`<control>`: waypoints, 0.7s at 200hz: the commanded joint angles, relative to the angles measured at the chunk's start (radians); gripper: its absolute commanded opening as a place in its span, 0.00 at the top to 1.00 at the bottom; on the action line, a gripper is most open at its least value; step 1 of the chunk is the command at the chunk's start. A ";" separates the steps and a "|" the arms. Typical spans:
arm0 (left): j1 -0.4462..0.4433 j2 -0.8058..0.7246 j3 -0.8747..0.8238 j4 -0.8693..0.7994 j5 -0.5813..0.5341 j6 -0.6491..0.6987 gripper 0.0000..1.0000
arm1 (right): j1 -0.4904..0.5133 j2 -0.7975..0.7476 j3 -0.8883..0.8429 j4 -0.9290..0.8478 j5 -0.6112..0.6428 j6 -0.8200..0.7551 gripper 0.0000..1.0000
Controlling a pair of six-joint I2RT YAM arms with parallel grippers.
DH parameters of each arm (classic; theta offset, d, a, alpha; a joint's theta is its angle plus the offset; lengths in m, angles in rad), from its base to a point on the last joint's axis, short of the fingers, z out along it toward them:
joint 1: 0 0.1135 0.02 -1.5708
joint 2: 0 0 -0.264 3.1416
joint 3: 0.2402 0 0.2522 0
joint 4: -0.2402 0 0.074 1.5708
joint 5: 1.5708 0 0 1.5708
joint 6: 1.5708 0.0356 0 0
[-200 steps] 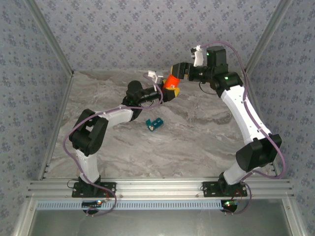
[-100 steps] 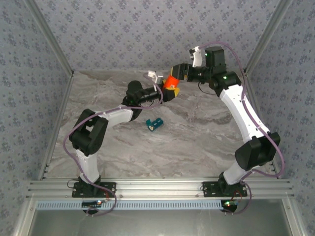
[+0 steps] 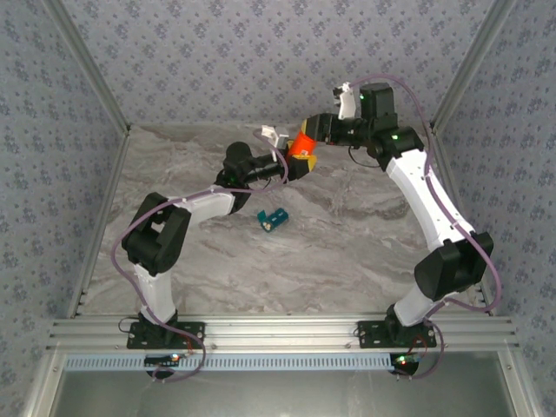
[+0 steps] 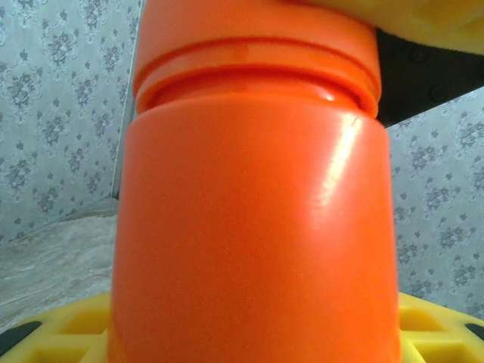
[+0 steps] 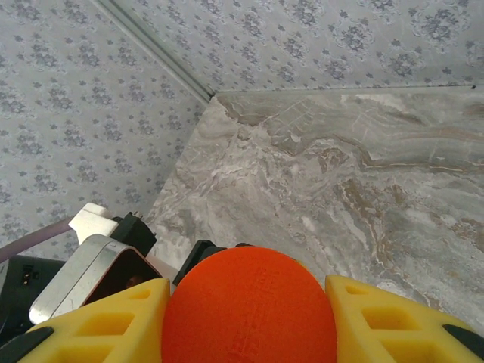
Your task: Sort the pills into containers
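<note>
- The pill box, small and teal-blue, is seen lying flat on the marble table, nearer the left arm than the right arm, and well apart from both grippers.
- Whether its compartments are open or closed cannot be told at this size.
- Beyond the box, an orange bottle is held clear of the table by the left gripper.
- That gripper is closed about halfway, with 1 of its 2 yellow fingers set against each side of the bottle's lower body.
- The bottle's round cap is taken from the far side by the right gripper.
- That gripper is drawn in to the width of the cap, and 1 yellow pad is pressed against each side of it.
- Behind the 2 grippers, the table is met by a patterned back wall.
</note>
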 commanded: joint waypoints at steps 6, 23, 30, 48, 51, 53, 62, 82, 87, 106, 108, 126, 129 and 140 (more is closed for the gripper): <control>-0.048 -0.083 0.026 -0.049 -0.057 0.150 1.00 | 0.043 -0.003 -0.044 0.015 0.069 0.066 0.59; -0.075 -0.109 0.020 -0.128 -0.111 0.265 1.00 | 0.051 -0.002 -0.064 0.029 0.104 0.110 0.59; -0.086 -0.119 0.017 -0.154 -0.133 0.308 1.00 | 0.056 -0.001 -0.069 0.030 0.118 0.123 0.59; -0.105 -0.136 0.003 -0.187 -0.190 0.387 1.00 | 0.067 -0.002 -0.081 0.033 0.149 0.140 0.59; -0.107 -0.138 0.002 -0.190 -0.199 0.397 1.00 | 0.068 -0.003 -0.083 0.034 0.155 0.140 0.59; -0.108 -0.140 0.002 -0.193 -0.205 0.402 1.00 | 0.070 -0.003 -0.085 0.035 0.158 0.141 0.59; -0.113 -0.143 -0.004 -0.198 -0.230 0.418 1.00 | 0.074 -0.002 -0.092 0.037 0.168 0.149 0.59; -0.114 -0.143 -0.013 -0.181 -0.243 0.420 1.00 | 0.076 0.001 -0.101 0.043 0.167 0.154 0.59; -0.115 -0.142 -0.013 -0.177 -0.243 0.419 1.00 | 0.077 0.001 -0.104 0.047 0.167 0.155 0.59; -0.115 -0.138 -0.011 -0.168 -0.243 0.409 1.00 | 0.076 0.000 -0.109 0.051 0.164 0.158 0.59; -0.115 -0.138 -0.011 -0.167 -0.243 0.408 1.00 | 0.077 0.000 -0.110 0.051 0.164 0.157 0.59; -0.113 -0.132 -0.010 -0.143 -0.238 0.383 1.00 | 0.077 0.001 -0.111 0.056 0.160 0.159 0.57; -0.112 -0.131 -0.009 -0.140 -0.237 0.377 1.00 | 0.077 0.000 -0.110 0.057 0.158 0.159 0.56; -0.110 -0.126 -0.007 -0.127 -0.233 0.358 1.00 | 0.076 -0.004 -0.109 0.058 0.156 0.161 0.53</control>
